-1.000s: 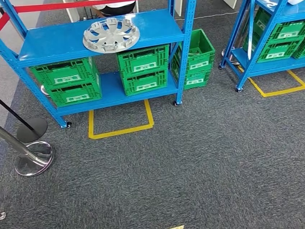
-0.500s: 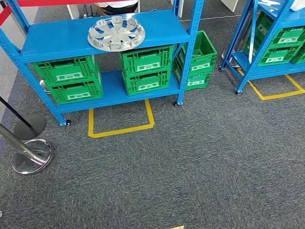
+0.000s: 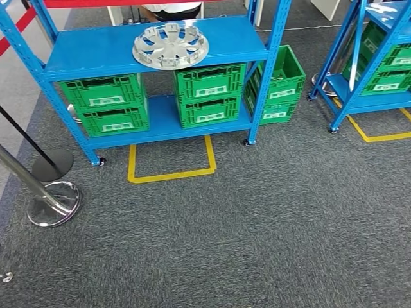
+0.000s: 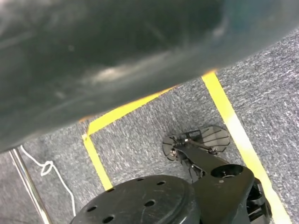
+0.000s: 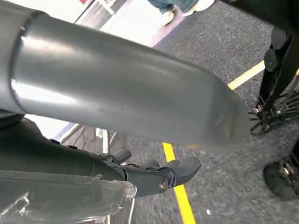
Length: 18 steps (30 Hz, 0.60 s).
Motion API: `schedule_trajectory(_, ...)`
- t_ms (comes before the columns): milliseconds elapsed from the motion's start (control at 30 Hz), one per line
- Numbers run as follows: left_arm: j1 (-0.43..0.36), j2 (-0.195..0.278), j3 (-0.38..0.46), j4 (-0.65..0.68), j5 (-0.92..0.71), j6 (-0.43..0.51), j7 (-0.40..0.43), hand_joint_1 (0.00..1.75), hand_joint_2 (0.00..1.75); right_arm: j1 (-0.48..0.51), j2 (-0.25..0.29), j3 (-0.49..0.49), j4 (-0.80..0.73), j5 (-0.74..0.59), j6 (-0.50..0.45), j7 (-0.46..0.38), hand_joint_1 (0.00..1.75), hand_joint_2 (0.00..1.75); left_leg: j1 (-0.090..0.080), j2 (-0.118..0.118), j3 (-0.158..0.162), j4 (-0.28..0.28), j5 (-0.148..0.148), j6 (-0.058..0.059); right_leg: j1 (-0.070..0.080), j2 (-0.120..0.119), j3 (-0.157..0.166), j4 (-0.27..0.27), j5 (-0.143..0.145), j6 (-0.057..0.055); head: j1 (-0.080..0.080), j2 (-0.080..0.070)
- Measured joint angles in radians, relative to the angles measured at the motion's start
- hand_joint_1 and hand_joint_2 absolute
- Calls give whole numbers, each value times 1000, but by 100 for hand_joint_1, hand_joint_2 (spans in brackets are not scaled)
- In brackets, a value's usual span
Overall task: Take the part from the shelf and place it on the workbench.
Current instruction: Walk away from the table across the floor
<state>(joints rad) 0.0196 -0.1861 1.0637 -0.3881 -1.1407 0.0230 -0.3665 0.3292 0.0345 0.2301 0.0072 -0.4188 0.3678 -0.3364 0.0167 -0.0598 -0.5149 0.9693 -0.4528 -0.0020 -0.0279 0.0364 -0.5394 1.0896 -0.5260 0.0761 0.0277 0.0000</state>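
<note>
The part (image 3: 171, 45) lies flat on the shelf (image 3: 97, 54), far from the fingers (image 5: 176, 169) of the right hand (image 5: 148, 175), which hang spread, gripping nothing; the left hand's state cannot be told.

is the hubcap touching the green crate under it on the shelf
Apart. The head view shows the hubcap lying on the top shelf board, with the green crate beneath that board.
</note>
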Motion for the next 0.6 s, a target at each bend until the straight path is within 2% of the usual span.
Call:
schedule_trajectory(33,-1,-1,1,0,-1,0,0,0,0,0,0,2,0,0,1,0,0,0,0,-10,-2,5,-1,-8,-3,18,24,-50,16,-1,1,0)
schedule_trajectory(100,-2,-1,4,1,-2,0,0,0,0,-1,-1,4,0,0,3,0,0,0,-2,-26,-6,8,-1,-20,-3,34,38,-79,16,-10,2,0)
schedule_trajectory(133,-2,-1,5,1,-2,1,-1,0,0,-2,-1,4,0,0,3,0,0,0,-2,-30,-7,8,0,-22,-3,27,37,-78,17,-17,1,0)
schedule_trajectory(233,-2,-1,5,1,-2,1,-1,0,0,-2,-1,4,0,0,3,0,0,0,-2,-32,-7,6,1,-24,-1,25,37,-76,17,-20,1,0)
schedule_trajectory(267,-2,-1,7,1,-2,1,-1,0,0,-2,-3,4,0,0,3,0,0,0,-1,-21,-13,17,-7,-28,0,13,36,-76,18,-28,0,0)
schedule_trajectory(367,-3,-5,13,2,-2,3,-1,0,0,-1,-8,5,0,0,4,1,0,0,-1,38,-126,254,-120,-40,7,-63,31,-77,20,-59,-4,0)
schedule_trajectory(400,-4,-6,13,3,-1,3,-1,0,0,0,-8,6,0,0,5,2,0,0,-1,47,-152,310,-137,-39,9,-80,31,-77,19,-61,-4,0)
schedule_trajectory(433,-3,-6,14,3,-1,3,-1,0,0,-1,-9,6,0,0,5,1,0,0,-2,48,-136,281,-111,-37,10,-88,33,-77,18,-61,-4,0)
schedule_trajectory(500,-2,-6,15,3,-1,3,-1,0,0,-5,-9,6,0,0,5,1,0,0,-3,56,-67,148,-41,-28,12,-97,39,-77,14,-57,-4,0)
schedule_trajectory(567,-3,-8,18,3,-1,3,-1,0,0,-7,-10,6,0,0,6,1,0,0,-5,66,-16,42,-9,-24,17,-101,40,-72,9,-49,-3,0)
schedule_trajectory(600,-4,-10,21,3,-1,2,-2,0,0,-7,-11,7,0,0,7,1,0,0,-6,69,-9,23,-8,-27,20,-101,39,-71,8,-52,-2,0)
